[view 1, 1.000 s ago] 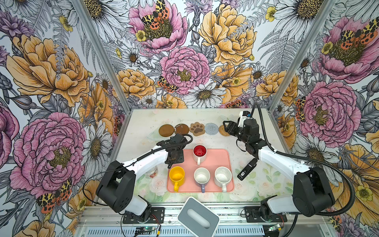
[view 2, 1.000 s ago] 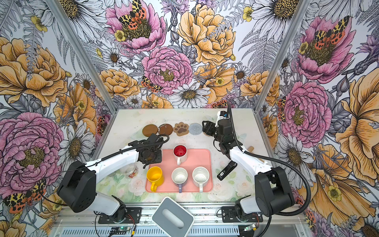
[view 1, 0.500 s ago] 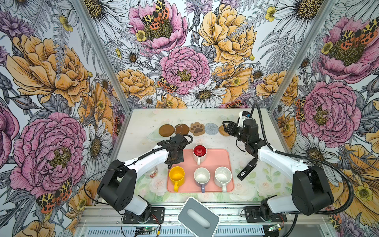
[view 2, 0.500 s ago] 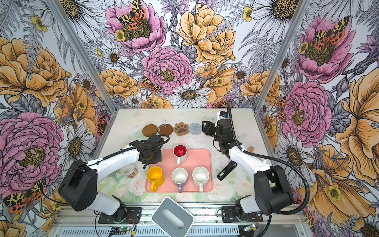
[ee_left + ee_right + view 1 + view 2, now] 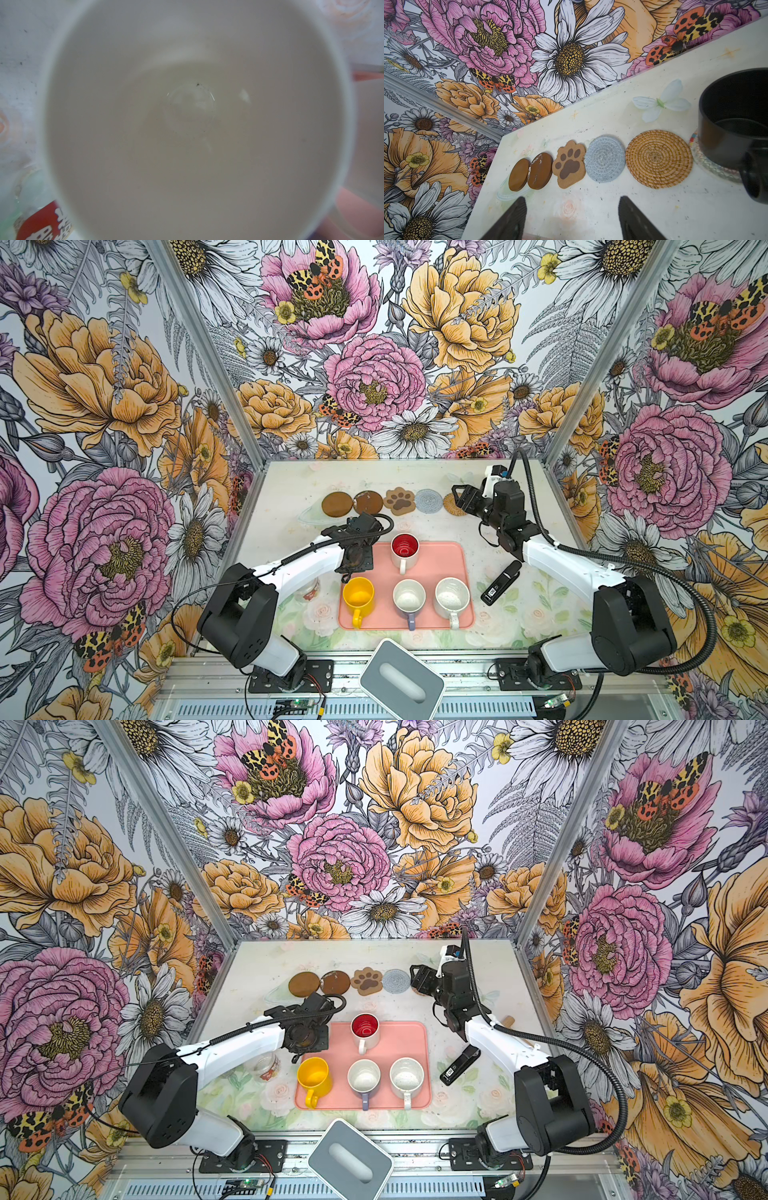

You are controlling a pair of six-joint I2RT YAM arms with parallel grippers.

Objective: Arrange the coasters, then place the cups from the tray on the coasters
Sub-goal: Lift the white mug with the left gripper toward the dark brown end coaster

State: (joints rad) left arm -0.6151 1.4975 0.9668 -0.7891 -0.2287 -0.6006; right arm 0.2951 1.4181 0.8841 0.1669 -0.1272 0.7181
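1. Six coasters lay in a row at the table's far side: a plain brown disc (image 5: 336,504), a scuffed brown disc (image 5: 368,502), a cork paw-print coaster (image 5: 399,501), a grey-blue woven round (image 5: 429,500), a coiled rattan round (image 5: 658,159), and a multicoloured woven round (image 5: 708,166) under the glossy black mug (image 5: 733,116).
2. Four glazed mugs stood upright on the salmon-pink tray (image 5: 440,556): a red-lined mug (image 5: 404,549), a yellow mug (image 5: 358,595), a lavender-handled mug (image 5: 409,597) and a speckled mug (image 5: 452,596).
3. One cream-white mug (image 5: 187,124) filled the left wrist view, directly beneath the left gripper (image 5: 355,562) at the tray's far-left corner. Whether its jaws gripped the mug could not be told.
4. Apart and empty, the right gripper (image 5: 572,199) held its ribbed jaws just short of the row.
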